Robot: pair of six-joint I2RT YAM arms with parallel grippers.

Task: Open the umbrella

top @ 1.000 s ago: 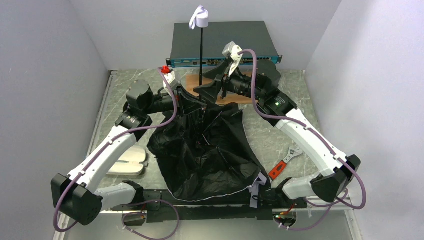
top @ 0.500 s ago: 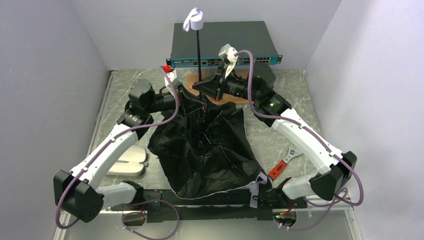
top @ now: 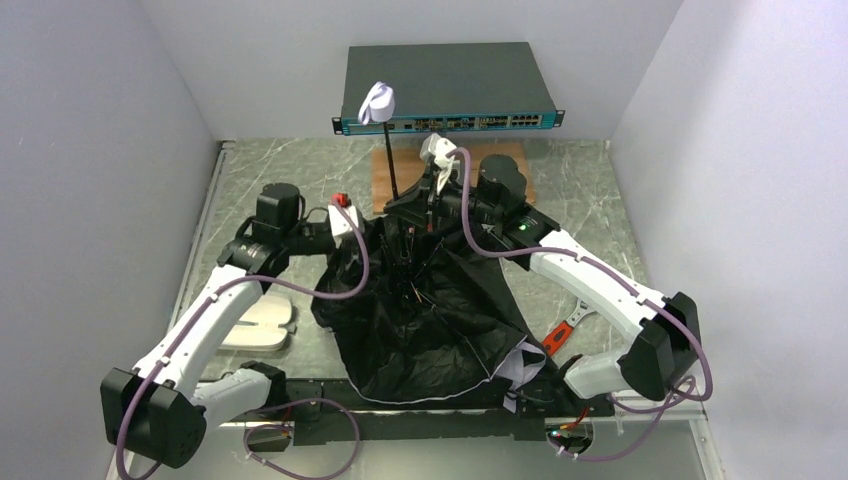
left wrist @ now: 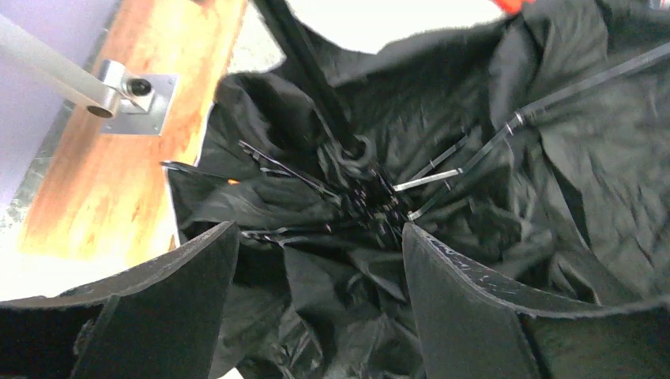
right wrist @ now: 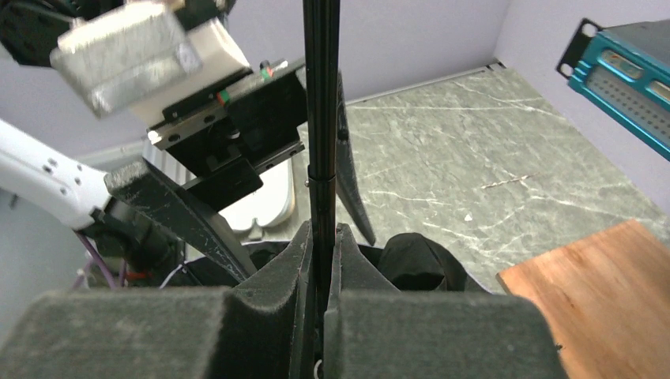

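**Umbrella shaft clamped in right claw, canopy slack on worktop**

The umbrella (top: 430, 320) lay mid-worktop, between my two arms. Its canopy was turned black side up and crumpled in loose folds, and a sliver of the pale outside showed at the near right hem. The near edge of the fabric reached my arm bases. The thin black shaft (top: 392, 170) rose from the folds, leaning toward the far left, with the small pale handle (top: 377, 102) at its top. In the top view the handle overlapped the front of the network switch (top: 445, 85).

My right claw (right wrist: 322, 233) was closed on the shaft, low down and just above the canopy. Both foam pads (right wrist: 237, 332) pressed against the shaft from either side.

My left claw (left wrist: 320, 229) was spread wide with nothing between its fingers (left wrist: 474, 316). It pointed into the canopy at the hub, where the thin ribs (left wrist: 442, 178) fanned out. I could not tell whether the fingertips touched the fabric.

A wooden board (top: 512, 165) lay on the green marbled worktop (top: 590, 215) beyond the umbrella, in front of the switch. A cream oval case (top: 262, 322) sat just left of the canopy, beside my left forearm. A tool with an orange-red grip (top: 556, 338) lay at the canopy's right hem, under my right forearm.
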